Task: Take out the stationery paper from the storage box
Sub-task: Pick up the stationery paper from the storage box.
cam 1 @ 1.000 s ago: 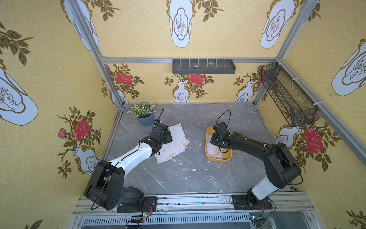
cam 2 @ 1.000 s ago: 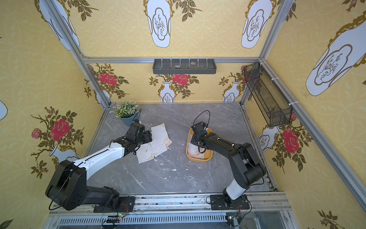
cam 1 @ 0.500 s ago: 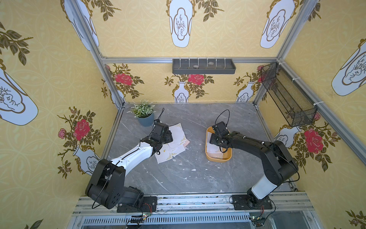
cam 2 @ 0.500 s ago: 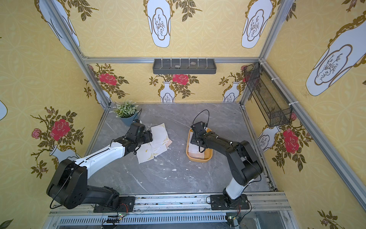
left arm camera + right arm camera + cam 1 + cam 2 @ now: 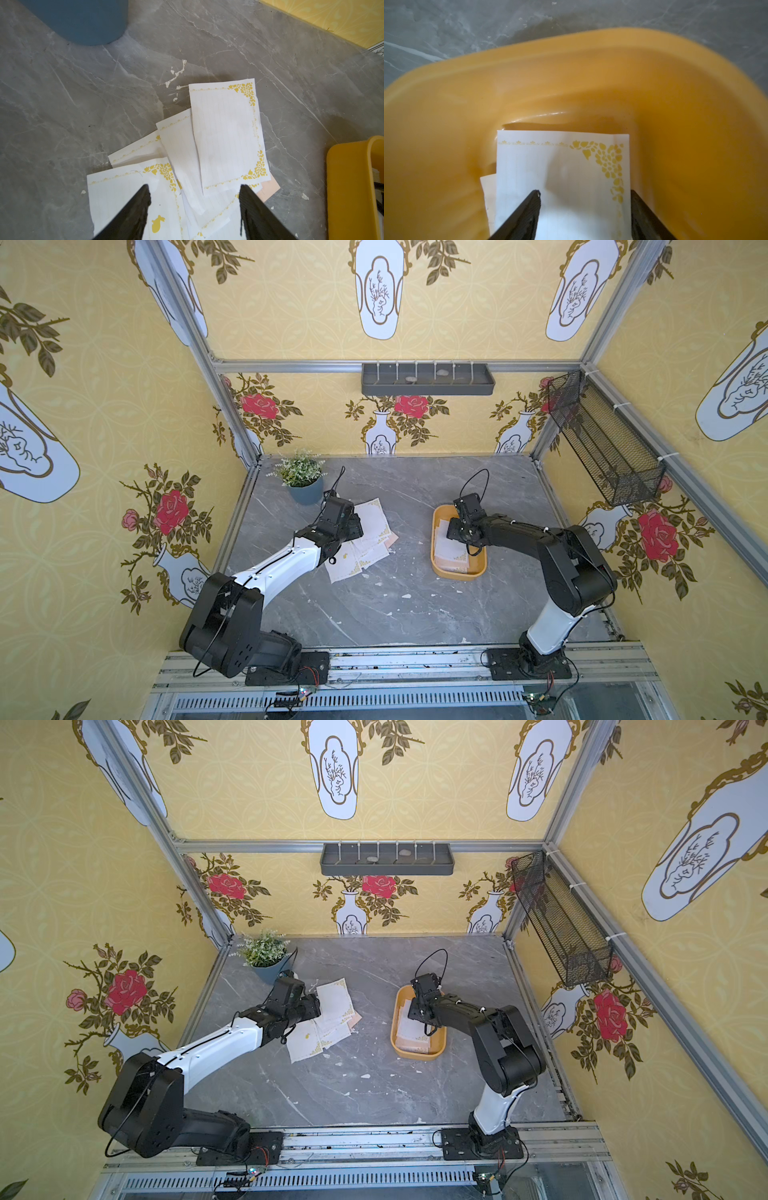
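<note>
A: Your right gripper [image 5: 585,193] is down inside the storage box [image 5: 571,62] with its fingers spread apart. A white sheet of the stationery paper [image 5: 562,176] with a gold corner pattern lies on the box floor beneath them. One finger crosses over the sheet and the other stands at its edge. Nothing is pinched between them.

B: Agreed, though you cannot tell from the wrist view whether the tips touch the paper. A second, peach-coloured sheet peeks out from under the white one. In both top views you see the storage box sitting on the grey table [image 5: 415,614] on your right arm's side, with several sheets inside it.

A: Your left gripper [image 5: 194,188] is spread wide too and holds nothing. It hovers over the pile of sheets [image 5: 224,133], which lies fanned out on the table, outside the box.

B: That pile is mostly white with gold corners. A peach-pink sheet [image 5: 270,190] shows at its edge. The pile lies apart from the box, on your left arm's side, near the blue plant pot [image 5: 305,491].
</note>
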### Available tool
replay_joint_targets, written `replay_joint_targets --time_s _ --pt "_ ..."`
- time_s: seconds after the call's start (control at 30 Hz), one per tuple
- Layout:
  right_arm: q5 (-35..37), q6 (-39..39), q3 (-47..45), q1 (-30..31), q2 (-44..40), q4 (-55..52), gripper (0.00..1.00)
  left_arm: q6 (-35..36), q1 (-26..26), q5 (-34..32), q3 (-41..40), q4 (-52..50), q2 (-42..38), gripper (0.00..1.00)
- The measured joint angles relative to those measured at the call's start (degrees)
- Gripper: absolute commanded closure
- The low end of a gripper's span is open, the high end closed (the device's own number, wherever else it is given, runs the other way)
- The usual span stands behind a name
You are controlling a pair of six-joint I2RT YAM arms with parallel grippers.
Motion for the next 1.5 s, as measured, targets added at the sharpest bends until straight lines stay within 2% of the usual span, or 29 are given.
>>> replay_joint_targets --time_s 0.1,0.17,0.33,0.57,0.77,0.83,1.07,1.2,1.3,1.4,1.5 --pt "0.04 -0.26 -0.07 0.0 -0.11 0.39 0.63 0.0 0.0 0.0 -0.02 -0.15 -0.11 0.3" --pt "0.28 -0.42 -0.17 0.0 -0.76 0.28 0.68 -0.11 0.0 0.0 -0.11 -0.2 -0.33 0.3" --pt "2.47 -0.81 -0.2 0.24 -3.67 -0.11 0.93 -0.15 0.0 0.0 -0.24 -0.26 -0.5 0.3" --pt "4.72 -1.05 -0.2 0.7 -5.44 -1.46 0.98 -0.5 0.0 0.24 -0.24 -0.26 -0.09 0.31" --pt "5.55 -1.05 -0.2 1.01 -5.77 -2.05 0.96 -0.61 0.0 0.24 -0.26 -0.26 -0.11 0.31" --pt "5.51 -1.05 -0.2 1.2 -6.1 -2.71 1.0 -0.61 0.0 0.24 -0.33 -0.24 -0.11 0.31" --pt "4.59 -1.07 -0.5 1.42 -10.19 -3.26 1.0 -0.55 0.0 2.1 -0.59 0.35 -0.13 0.3" --pt "1.81 -1.62 -0.74 1.42 -16.35 -2.99 1.0 0.7 0.68 10.36 -2.64 4.46 -0.76 0.3" --pt "-0.74 -2.49 -0.96 1.2 -21.53 -2.86 1.0 0.24 3.1 21.4 -6.19 12.55 -1.2 0.3" --pt "-4.42 -3.04 -1.53 0.5 -26.71 -2.47 1.0 -3.17 6.21 31.1 -9.49 21.49 -0.35 0.3" --pt "-8.24 -3.87 -2.71 -0.57 -31.01 -1.09 1.0 -5.97 6.8 39.47 -10.49 29.29 1.51 0.3"
